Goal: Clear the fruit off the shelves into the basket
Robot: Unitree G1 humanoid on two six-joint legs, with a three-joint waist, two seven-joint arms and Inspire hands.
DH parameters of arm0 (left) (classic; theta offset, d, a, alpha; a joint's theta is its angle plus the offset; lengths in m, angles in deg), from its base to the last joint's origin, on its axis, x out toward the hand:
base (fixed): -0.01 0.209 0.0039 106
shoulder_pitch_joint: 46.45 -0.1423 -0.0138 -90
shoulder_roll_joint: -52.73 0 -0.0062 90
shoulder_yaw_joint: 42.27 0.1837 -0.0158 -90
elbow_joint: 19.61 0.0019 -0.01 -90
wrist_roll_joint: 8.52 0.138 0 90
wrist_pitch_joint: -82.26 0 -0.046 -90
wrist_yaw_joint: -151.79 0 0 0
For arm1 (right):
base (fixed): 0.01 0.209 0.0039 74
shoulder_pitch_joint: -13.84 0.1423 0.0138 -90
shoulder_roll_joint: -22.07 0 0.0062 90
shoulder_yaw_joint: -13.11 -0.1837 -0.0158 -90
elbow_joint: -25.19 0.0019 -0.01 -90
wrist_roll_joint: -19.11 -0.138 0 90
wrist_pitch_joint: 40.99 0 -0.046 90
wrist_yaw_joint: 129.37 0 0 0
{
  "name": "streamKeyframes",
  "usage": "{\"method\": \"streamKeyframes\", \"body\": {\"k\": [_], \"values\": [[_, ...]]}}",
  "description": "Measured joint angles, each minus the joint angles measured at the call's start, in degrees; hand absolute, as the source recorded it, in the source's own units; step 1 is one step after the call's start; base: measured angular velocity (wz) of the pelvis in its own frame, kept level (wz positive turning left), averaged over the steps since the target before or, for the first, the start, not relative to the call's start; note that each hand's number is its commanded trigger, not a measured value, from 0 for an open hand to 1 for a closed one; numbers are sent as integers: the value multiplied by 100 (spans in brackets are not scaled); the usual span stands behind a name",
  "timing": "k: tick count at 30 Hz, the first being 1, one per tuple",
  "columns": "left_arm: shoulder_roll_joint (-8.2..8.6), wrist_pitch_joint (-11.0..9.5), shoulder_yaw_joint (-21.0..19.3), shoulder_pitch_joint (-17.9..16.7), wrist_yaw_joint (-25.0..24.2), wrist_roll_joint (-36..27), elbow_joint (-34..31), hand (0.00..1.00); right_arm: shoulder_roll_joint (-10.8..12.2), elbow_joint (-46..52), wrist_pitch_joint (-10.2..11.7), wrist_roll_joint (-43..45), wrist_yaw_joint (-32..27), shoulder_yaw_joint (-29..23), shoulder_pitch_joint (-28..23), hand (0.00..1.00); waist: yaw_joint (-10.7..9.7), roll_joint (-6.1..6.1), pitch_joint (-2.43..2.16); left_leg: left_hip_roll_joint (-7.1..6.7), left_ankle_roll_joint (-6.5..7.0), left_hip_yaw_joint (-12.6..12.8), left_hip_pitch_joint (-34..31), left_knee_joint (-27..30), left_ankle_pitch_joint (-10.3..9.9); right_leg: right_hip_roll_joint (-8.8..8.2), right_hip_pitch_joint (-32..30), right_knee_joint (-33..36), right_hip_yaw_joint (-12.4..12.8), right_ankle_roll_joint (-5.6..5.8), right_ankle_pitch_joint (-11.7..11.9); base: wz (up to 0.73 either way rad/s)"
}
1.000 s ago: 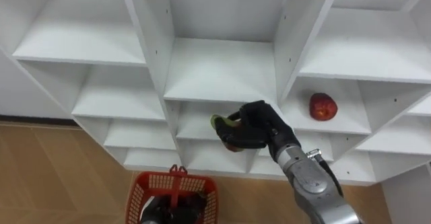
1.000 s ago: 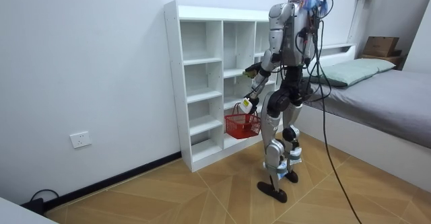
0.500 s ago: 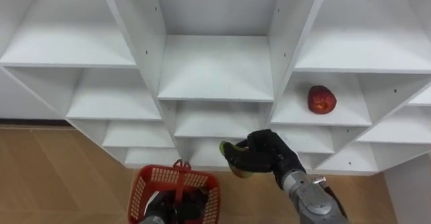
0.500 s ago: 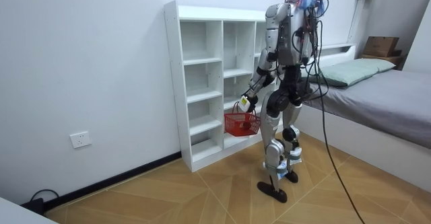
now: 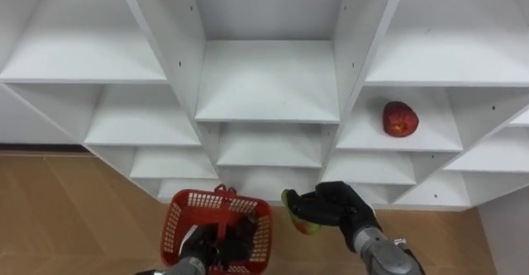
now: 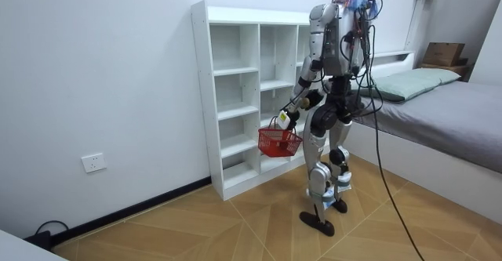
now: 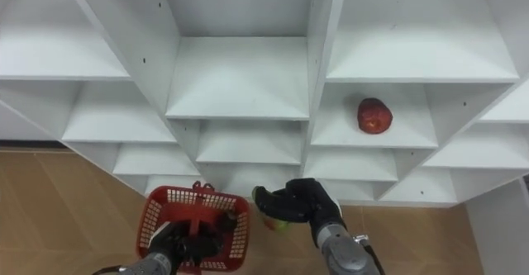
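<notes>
I stand facing the white closet (image 5: 269, 77), close to its open shelves, with a bed (image 6: 459, 108) behind me at the room view's right. My right hand (image 5: 345, 215) is low in front of the closet's bottom shelves, and its fingers are curled round a green fruit with a red blush (image 5: 299, 215), gripping it from the right so that its left side shows past my fingertips. The fruit hangs over the wooden floor (image 5: 74, 217), just beside the right rim of the red basket (image 5: 174, 228) and not over its opening. My left hand (image 5: 207, 246) carries that basket, its fingers closed round the upright red handle in the middle, and in the room view the basket hangs from this hand at about knee height before the closet. I cannot tell what lies inside the basket beneath my hand. A red apple (image 5: 400, 119) sits on a shelf in the closet's second column from the right, near the middle of its board, well apart from both hands.
</notes>
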Motion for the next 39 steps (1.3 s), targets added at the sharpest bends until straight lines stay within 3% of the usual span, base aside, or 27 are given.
{"method": "streamKeyframes", "body": {"k": [5,15,21,31,39], "values": [[-5,9,71,1,-124,-48,-5,100,86,-463,-12,-304,25,14,213,100,20,116,-22,-3,1,-7,-10,10,1,-3,-5,-8,1,3,8,0],[12,9,189,7,-152,-61,-7,100,146,-688,-98,-707,5,148,349,100,13,97,-10,-10,1,-11,-14,40,1,-8,-5,-13,32,4,7,0],[34,21,427,6,-180,-60,-3,100,269,-871,-142,-957,-1,180,638,100,15,23,39,-15,1,-16,-15,41,1,-4,-37,10,70,4,6,-2],[57,269,661,-4,-221,-59,-195,100,319,-1121,-372,-1010,81,177,711,100,4,31,39,-14,1,-19,-106,79,1,-25,-78,-14,46,5,7,0],[57,299,773,32,-363,-55,-379,100,331,-1244,-374,-1081,278,278,745,100,0,37,38,-13,1,-22,-111,87,1,-27,-65,-9,-1,5,7,2]]}}
